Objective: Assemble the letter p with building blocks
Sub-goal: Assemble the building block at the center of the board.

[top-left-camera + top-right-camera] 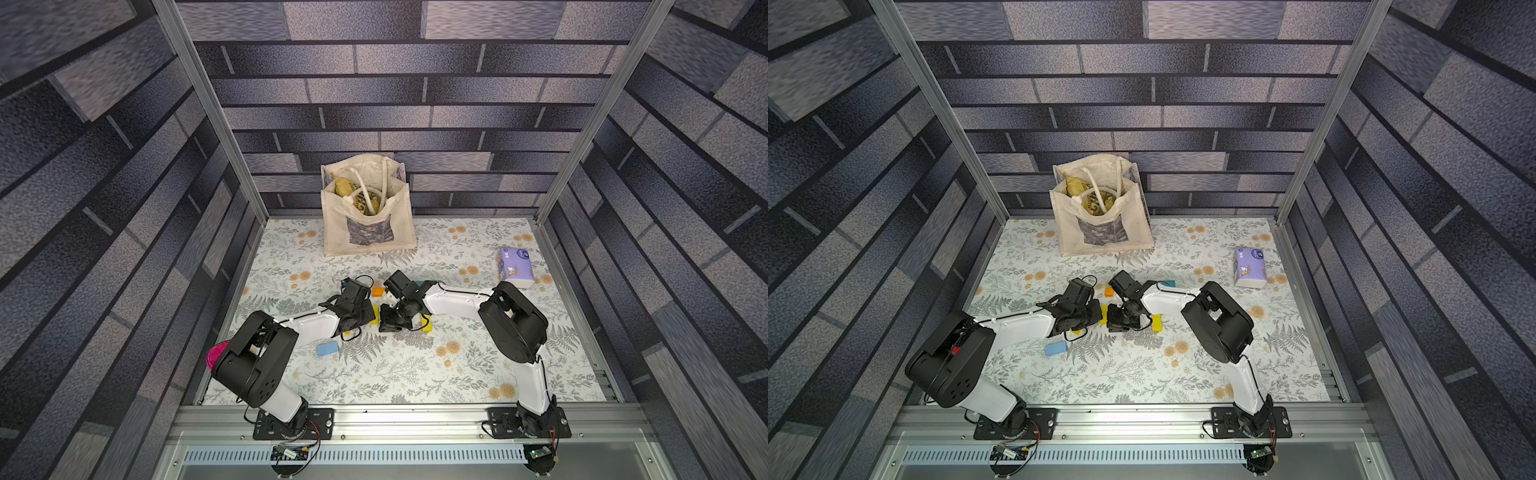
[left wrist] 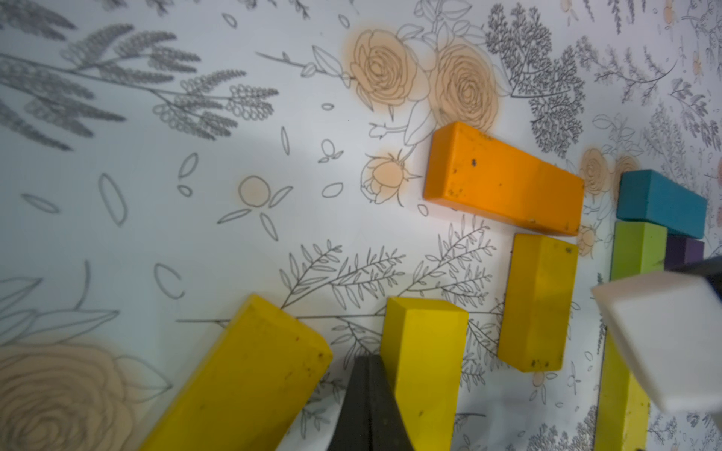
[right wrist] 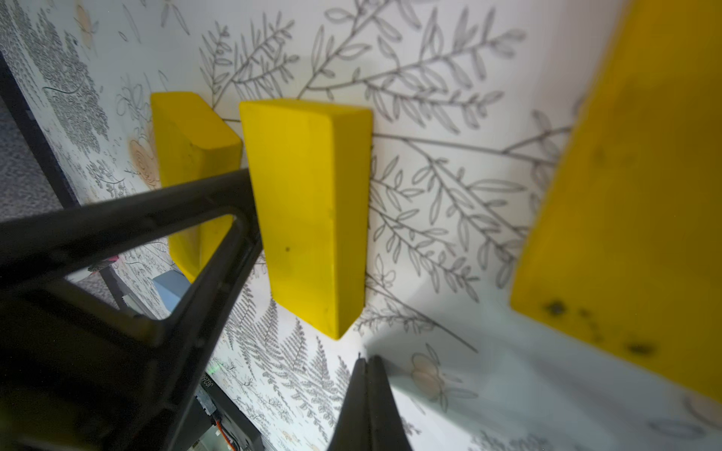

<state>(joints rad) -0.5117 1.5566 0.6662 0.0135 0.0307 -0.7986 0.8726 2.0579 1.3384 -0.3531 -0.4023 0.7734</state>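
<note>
**A:** Closest to the lens is the left end effector (image 2: 369,363). Its two dark tips are pressed together with nothing between them, and they lie against the side of the middle yellow block (image 2: 426,351).

**B:** And the right end effector (image 3: 367,365)?

**A:** It's the same: tips together, empty, just beside that block's near corner.

**B:** Which step is this, then?

**A:** I'd judge it's squaring up rather than carrying, with the closed tips used as pushers. The long yellow block (image 2: 242,382) lies slanted on one side of the middle one. The third yellow block (image 2: 537,304) lies apart on the other side. No P reads yet.

**B:** And the next move?

**A:** Likely a slow sideways shove until the middle block sits flush with a neighbour. It should push at mid-length, or the block will pivot.

**B:** What's farther out?

**A:** The orange block (image 2: 504,179) lies just past the third yellow, their corners almost meeting. Beyond it the teal block (image 2: 660,203), the lime green block (image 2: 637,250) and the purple block (image 2: 683,252) huddle together, touching. A yellowish piece (image 2: 621,402) is half hidden behind a white arm part (image 2: 664,343). I can't tell whether it's separate from the lime one.

**B:** The count?

**A:** Three yellow, and one each of orange, teal, lime green and purple. There's also one light blue block (image 1: 327,349), alone on the bench (image 1: 415,374) toward the robot's base. That's eight for sure, plus the doubtful piece. Farthest back are one purple tissue pack (image 1: 515,268) and one canvas tote bag (image 1: 368,208) against the rear wall.
</note>
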